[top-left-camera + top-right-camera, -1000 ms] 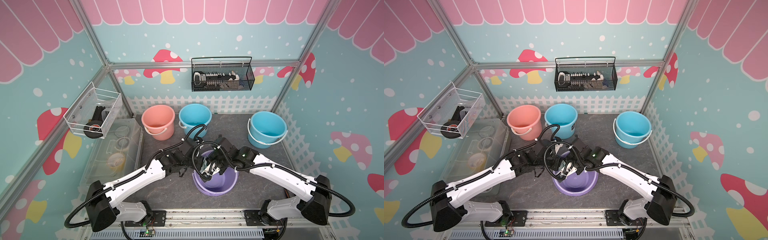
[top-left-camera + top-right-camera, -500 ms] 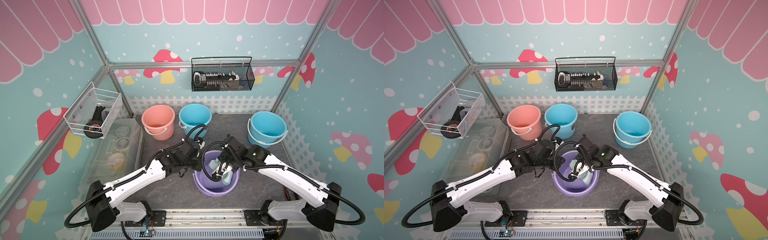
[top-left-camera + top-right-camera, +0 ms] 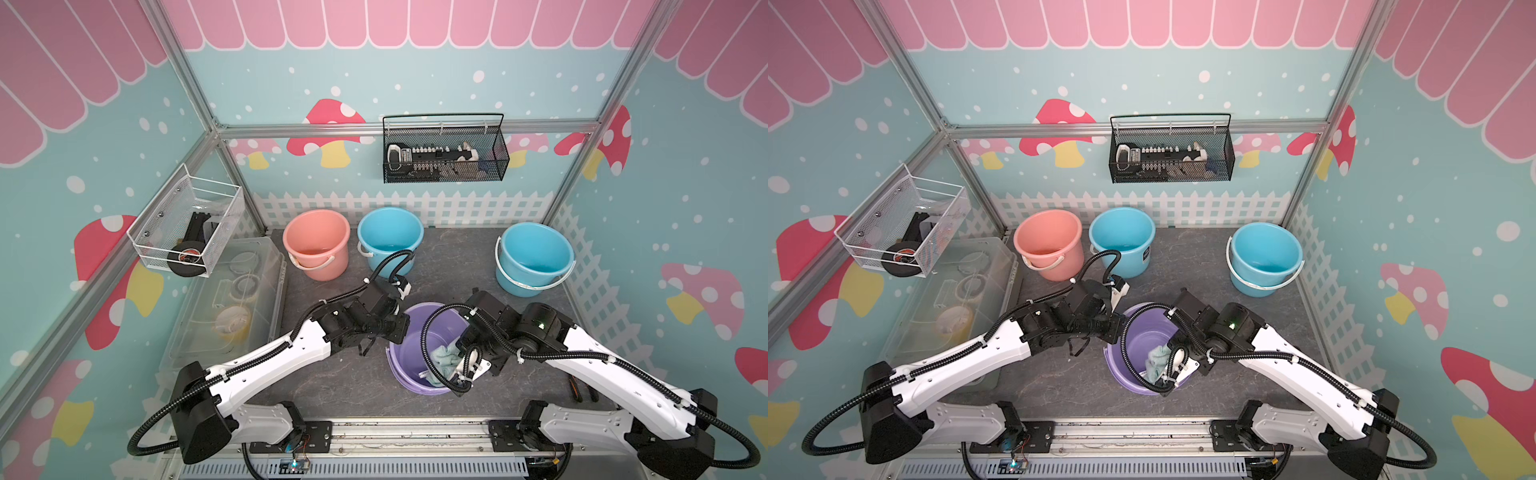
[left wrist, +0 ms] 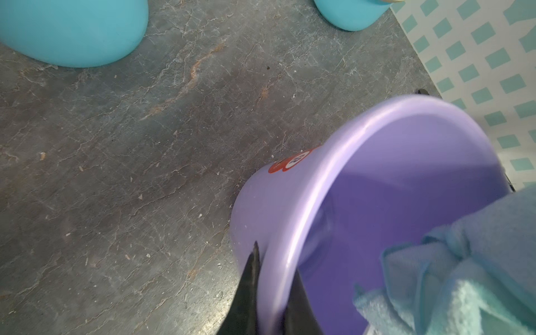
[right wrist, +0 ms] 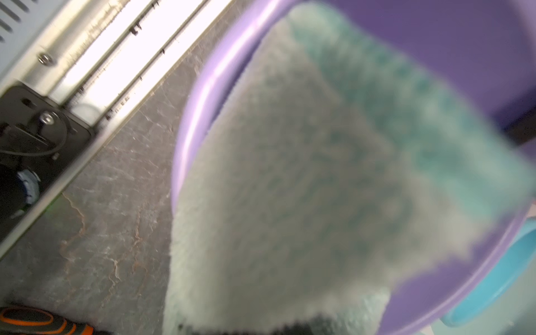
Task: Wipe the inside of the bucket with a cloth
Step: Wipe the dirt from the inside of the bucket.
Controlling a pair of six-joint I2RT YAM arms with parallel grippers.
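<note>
- The cloth [image 3: 444,356] is inside the purple bucket [image 3: 405,332], bunched against the right gripper [image 3: 460,362]. In both top views it sits on the side of the bucket's interior nearest the right arm.
- Right gripper: the jaws are together. The cloth hangs directly in front of the right wrist camera [image 5: 319,188], which indicates that it is pinched between them.
- Left gripper [image 4: 272,301]: clamped on the purple bucket's rim, with one finger [image 4: 249,290] outside the wall and the other inside. The cloth [image 4: 464,275] lies across the interior from this grip and does not touch it.
- Count – buckets: four. One purple, one pink bucket [image 3: 320,266] and two blue buckets [image 3: 374,232] [image 3: 534,253] nearer the back fence.
- Count – cloths: one. Wall baskets: two, a black basket [image 3: 444,174] and a white basket [image 3: 183,232]. Clear lidded box [image 3: 232,303]: one.
- Hidden: I cannot see the right fingertips – the wrist housing and a cable cover them from above, and the blurred cloth covers them at the wrist.
- An orange-and-black object [image 5: 37,322] is cut off at the frame edge; I cannot identify it.
</note>
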